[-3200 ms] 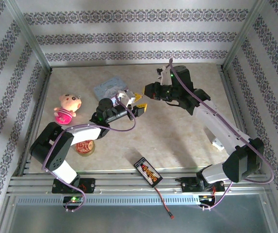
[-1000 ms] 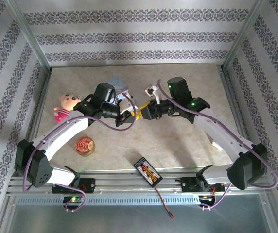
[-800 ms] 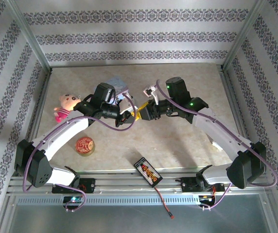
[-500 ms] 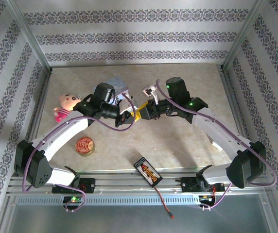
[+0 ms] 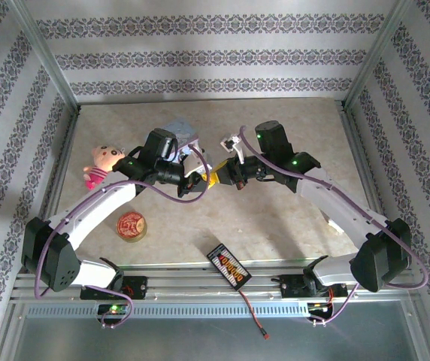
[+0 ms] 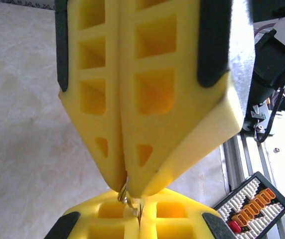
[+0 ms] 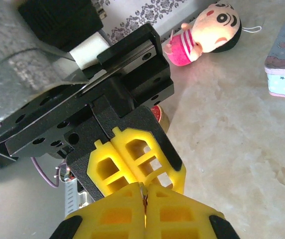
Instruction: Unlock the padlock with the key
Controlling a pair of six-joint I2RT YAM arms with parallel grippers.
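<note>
At surface [image 5: 290,226] centre, left pincer [image 5: 203,180] from 9 o'clock and right pincer [image 5: 218,178] from 3 o'clock meet tip to tip, both clenched. Left pinches padlock [image 6: 124,195] by its thin metal loop, I think; right likely on key [image 7: 143,198]. Tiny, light, stiff, slippery: grip flats, twist gently

The right end effector [image 5: 216,177] is closing its jaws fully and edging left, tip to tip with the left end effector [image 5: 202,180], whose arm is now stretching out over the desk [image 5: 275,218] from its earlier folded pose.
</note>
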